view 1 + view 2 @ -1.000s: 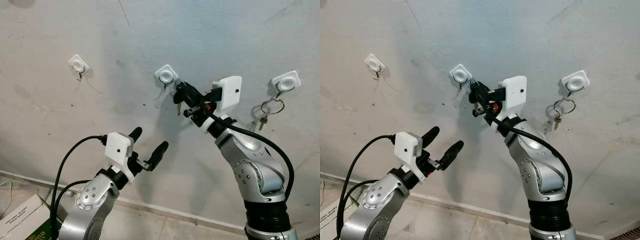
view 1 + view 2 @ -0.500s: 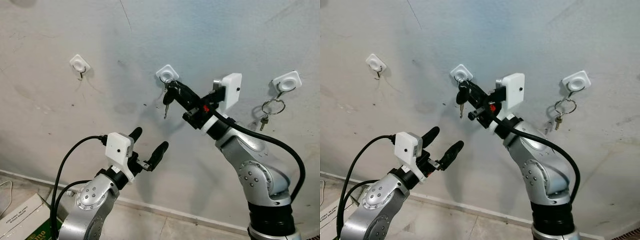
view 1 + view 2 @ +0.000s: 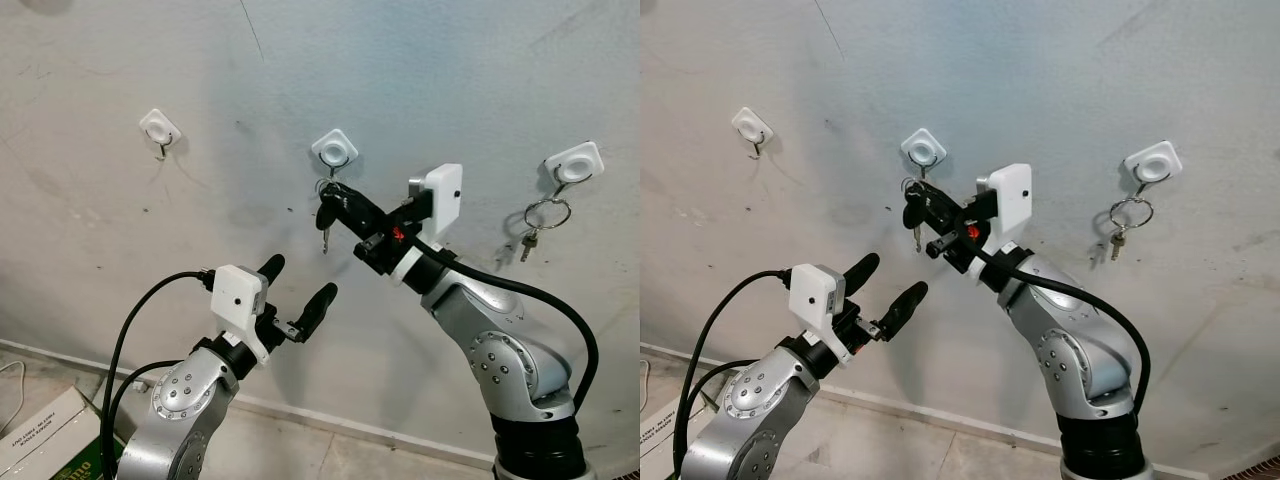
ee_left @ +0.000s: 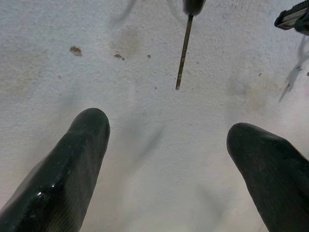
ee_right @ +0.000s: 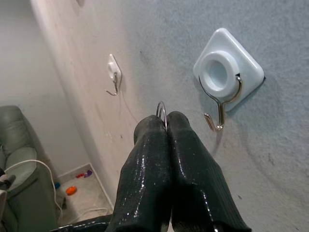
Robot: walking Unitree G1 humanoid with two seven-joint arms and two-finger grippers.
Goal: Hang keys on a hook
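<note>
1. The keys [image 3: 327, 203] are hanging from their ring [image 5: 161, 110], just below the middle hook [image 3: 331, 152] and not yet on it.
2. The right gripper [image 3: 338, 199] is clamping the ring, fingers pressed together.
3. The hook's upturned tip is lying just above the ring, beside it.
4. The left gripper [image 3: 297, 296] is idling lower, fingers apart.

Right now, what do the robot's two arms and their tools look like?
Both arms are silver metal with rounded joints and visible screws. Each ends in a tool, left tool and right tool, with two long glossy black fingers, a white boxy camera housing at the wrist and a thick black cable looping back. A small red mark sits near the right wrist.
</note>
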